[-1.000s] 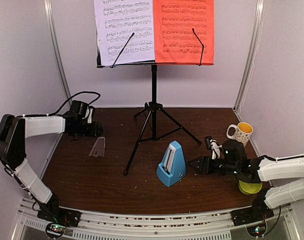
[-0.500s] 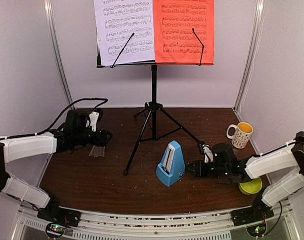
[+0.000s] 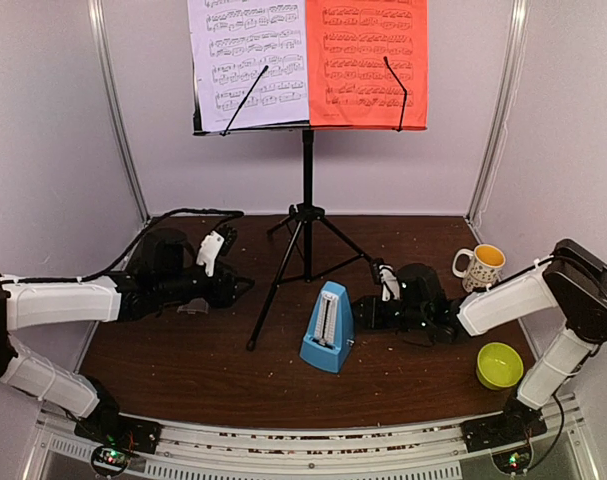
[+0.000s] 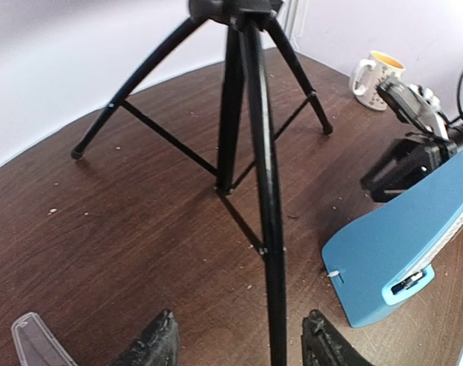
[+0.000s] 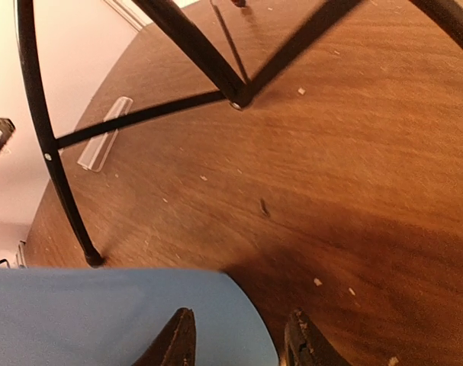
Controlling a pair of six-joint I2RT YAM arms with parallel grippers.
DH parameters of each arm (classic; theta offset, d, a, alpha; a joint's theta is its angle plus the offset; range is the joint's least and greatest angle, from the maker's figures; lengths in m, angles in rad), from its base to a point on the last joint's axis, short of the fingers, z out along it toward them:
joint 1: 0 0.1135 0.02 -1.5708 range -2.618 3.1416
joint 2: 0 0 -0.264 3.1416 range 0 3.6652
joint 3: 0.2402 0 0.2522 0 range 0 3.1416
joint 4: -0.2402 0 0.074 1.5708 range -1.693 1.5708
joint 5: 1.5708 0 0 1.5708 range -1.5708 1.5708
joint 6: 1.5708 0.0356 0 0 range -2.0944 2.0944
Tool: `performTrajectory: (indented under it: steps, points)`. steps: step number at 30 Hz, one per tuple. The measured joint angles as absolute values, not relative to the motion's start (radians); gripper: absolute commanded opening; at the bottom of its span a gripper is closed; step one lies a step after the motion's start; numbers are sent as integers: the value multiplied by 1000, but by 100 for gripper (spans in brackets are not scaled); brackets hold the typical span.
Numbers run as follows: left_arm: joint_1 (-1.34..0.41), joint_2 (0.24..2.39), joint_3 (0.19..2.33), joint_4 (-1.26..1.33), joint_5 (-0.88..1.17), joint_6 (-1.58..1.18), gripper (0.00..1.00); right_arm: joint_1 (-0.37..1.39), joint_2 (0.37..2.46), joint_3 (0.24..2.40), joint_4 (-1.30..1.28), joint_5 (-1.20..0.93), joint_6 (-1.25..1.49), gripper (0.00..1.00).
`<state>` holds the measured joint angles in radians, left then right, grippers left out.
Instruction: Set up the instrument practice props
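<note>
The black music stand stands at the back centre with a white sheet and a red sheet on its desk. The blue metronome stands upright in front of it, uncovered. Its clear cover lies flat on the left, partly under my left arm. My left gripper is open, and in the left wrist view the stand's front leg runs between its fingers. My right gripper is open against the metronome's right side. In the right wrist view a corner of the metronome lies between the fingers.
A white mug stands at the right rear and a small yellow bowl at the right front. The stand's three legs spread over the middle of the brown table. White walls close in on both sides.
My left gripper has moved right, past the clear cover, to the stand's front leg. My right gripper has moved left against the metronome, which has shifted left and turned.
</note>
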<state>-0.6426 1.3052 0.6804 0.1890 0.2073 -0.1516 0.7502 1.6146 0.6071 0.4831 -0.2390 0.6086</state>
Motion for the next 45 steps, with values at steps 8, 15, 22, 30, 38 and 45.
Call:
performTrajectory:
  steps: [8, 15, 22, 30, 38, 45]
  points:
    - [-722, 1341, 680, 213, 247, -124, 51, 749, 1692, 691, 570, -342, 627, 46]
    - [-783, 1350, 661, 242, 255, -100, 46, 711, 1524, 619, 474, -327, 585, 46]
    - [-808, 1402, 630, 275, 255, -98, 41, 720, 1373, 485, 391, -320, 557, 42]
    - [-838, 1447, 630, 295, 258, -95, 36, 797, 1432, 473, 400, -340, 566, 40]
    - [-870, 1508, 643, 300, 251, -95, 28, 793, 1595, 599, 436, -362, 573, 38]
    - [-905, 1558, 662, 345, 238, -107, 26, 770, 1632, 696, 442, -387, 558, 39]
